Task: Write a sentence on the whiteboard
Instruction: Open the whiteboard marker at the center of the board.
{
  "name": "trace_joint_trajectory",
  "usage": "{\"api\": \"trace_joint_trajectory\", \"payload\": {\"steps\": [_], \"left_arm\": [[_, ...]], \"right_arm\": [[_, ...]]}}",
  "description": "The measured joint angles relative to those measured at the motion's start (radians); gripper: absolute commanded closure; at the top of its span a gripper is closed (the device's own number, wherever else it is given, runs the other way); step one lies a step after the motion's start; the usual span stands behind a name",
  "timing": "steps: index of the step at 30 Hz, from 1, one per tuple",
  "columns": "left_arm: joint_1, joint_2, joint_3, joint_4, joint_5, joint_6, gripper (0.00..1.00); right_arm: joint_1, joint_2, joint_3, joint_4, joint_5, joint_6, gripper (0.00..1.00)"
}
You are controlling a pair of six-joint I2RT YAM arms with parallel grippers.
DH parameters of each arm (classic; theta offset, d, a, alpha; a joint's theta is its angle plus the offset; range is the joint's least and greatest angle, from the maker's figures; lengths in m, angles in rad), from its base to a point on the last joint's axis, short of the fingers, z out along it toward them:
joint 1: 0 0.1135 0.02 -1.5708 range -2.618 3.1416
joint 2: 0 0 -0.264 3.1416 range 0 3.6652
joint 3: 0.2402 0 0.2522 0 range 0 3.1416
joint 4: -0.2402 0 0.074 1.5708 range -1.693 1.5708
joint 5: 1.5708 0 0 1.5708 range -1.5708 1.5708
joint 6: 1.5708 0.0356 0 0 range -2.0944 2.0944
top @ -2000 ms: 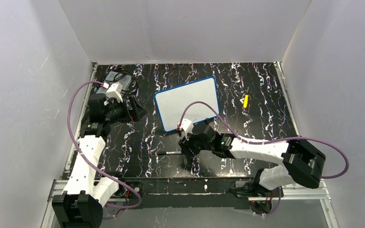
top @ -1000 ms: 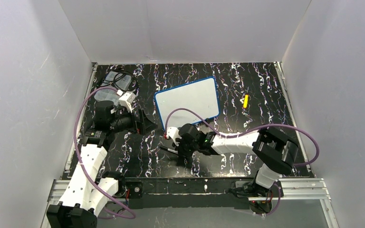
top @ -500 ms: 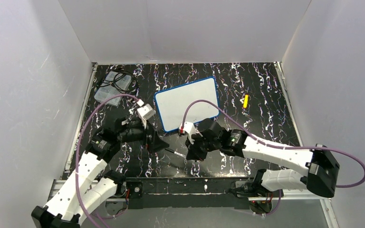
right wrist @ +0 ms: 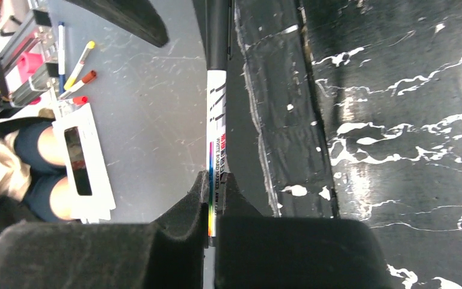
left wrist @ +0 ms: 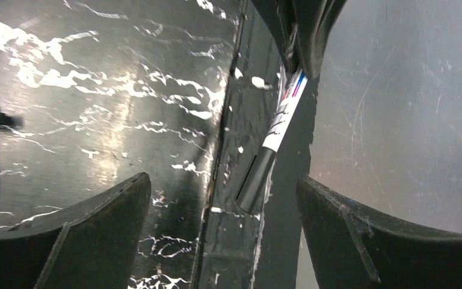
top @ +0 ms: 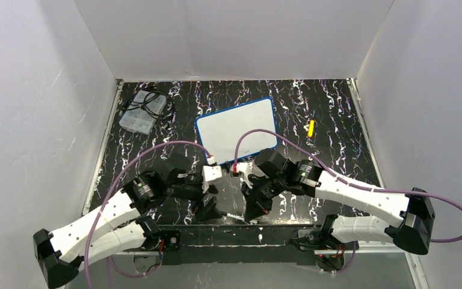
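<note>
one marker [right wrist: 216,126], table edge [right wrist: 277,120], whiteboard [top: 236,129] apart

1. Two arms: left arm [top: 96,223], right arm [top: 361,189].
2. Two grippers: left gripper [left wrist: 221,180], right gripper [right wrist: 215,180].
3. Two purple cables, one on each arm: one [top: 174,143] on the left, one [top: 255,131] on the right.
4. One whiteboard [top: 236,133].
5. One marker [right wrist: 215,138] in the right gripper.
6. One small yellow object [top: 311,127].
7. One clear plastic box [top: 137,118], with one bundle of black wires [top: 150,101].
8. Three or four loose pens [right wrist: 75,66] beyond the table edge, too small to count surely.
</note>
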Motion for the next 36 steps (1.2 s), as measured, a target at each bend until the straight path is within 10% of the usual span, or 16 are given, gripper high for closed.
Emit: {"api": "trace_joint_trajectory", "payload": {"steps": [7, 14, 28, 36], "left_arm": [[-0.136, 0.087, 0.000, -0.043, -0.064, 0.032, 0.37], [-0.185, 0.096, 0.004, -0.058, -0.035, 0.037, 0.99], [-0.101, 0.048, 0.009, -0.058, 0.034, -0.019, 1.00], [0.069, 0.003, 0.009, 0.024, 0.174, -0.079, 1.00]], "right_arm": [[0.000, 0.036, 0.038, -0.052, -0.105, -0.001, 0.99], [-0.004, 0.064, 0.077, -0.074, -0.133, -0.018, 0.99], [-0.138, -0.093, -0.088, 0.209, -0.145, 0.166, 0.35], [-0.188, -0.296, -0.272, 0.619, -0.121, 0.425, 0.30]]}}
